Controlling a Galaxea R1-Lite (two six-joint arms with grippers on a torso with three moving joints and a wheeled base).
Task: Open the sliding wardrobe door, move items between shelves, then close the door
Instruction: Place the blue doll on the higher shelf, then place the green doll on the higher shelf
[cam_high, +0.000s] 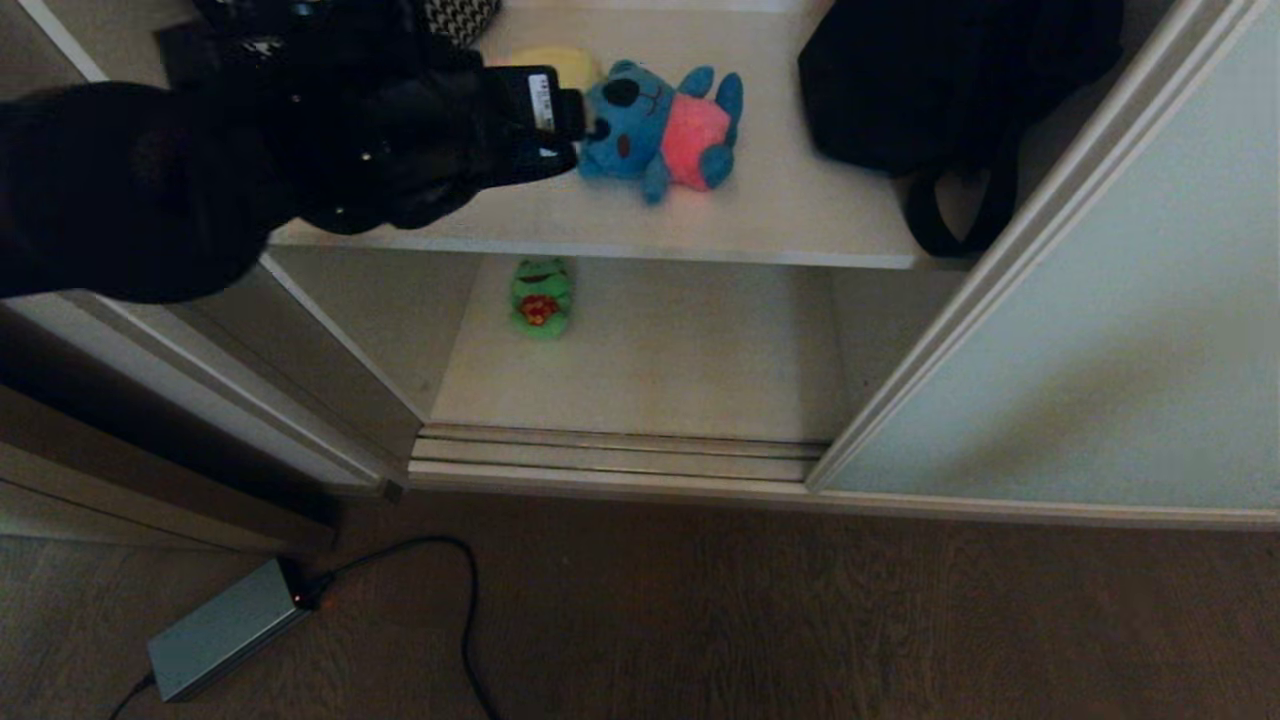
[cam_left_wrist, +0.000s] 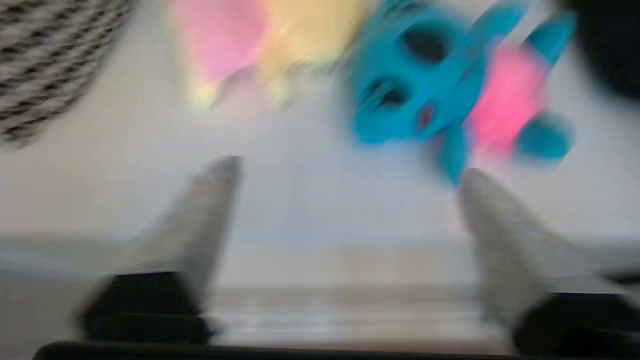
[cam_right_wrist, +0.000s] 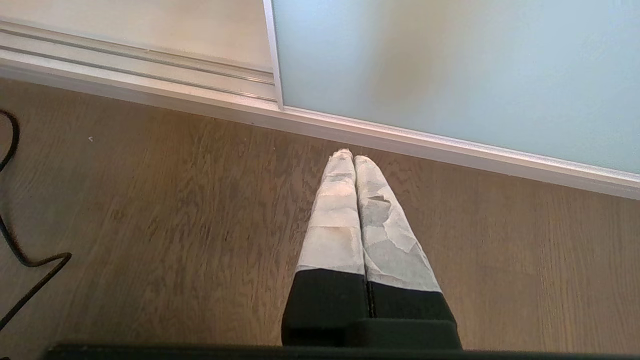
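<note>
Head view: left gripper (cam_high: 585, 125) is hanging over the upper shelf (cam_high: 780, 215); blue plush toy (cam_high: 662, 128) is lying just beyond its tip; green plush toy (cam_high: 541, 296) is sitting on the lower shelf (cam_high: 660, 370); sliding wardrobe door (cam_high: 1080, 370) is standing open at the right.
Left wrist view: fingers (cam_left_wrist: 212, 200) are spreading wide, gripping nothing; blue toy is lying just past one tip, yellow plush toy (cam_left_wrist: 300, 40) ahead of the gap.
Right wrist view: right gripper (cam_right_wrist: 352, 159) is pressing its fingers together, empty, over the floor (cam_right_wrist: 150, 210) near the door's bottom rail.

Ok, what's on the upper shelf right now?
On the upper shelf: blue plush, yellow plush mostly hidden behind the left gripper, a black bag, and a patterned item, partly covered.
</note>
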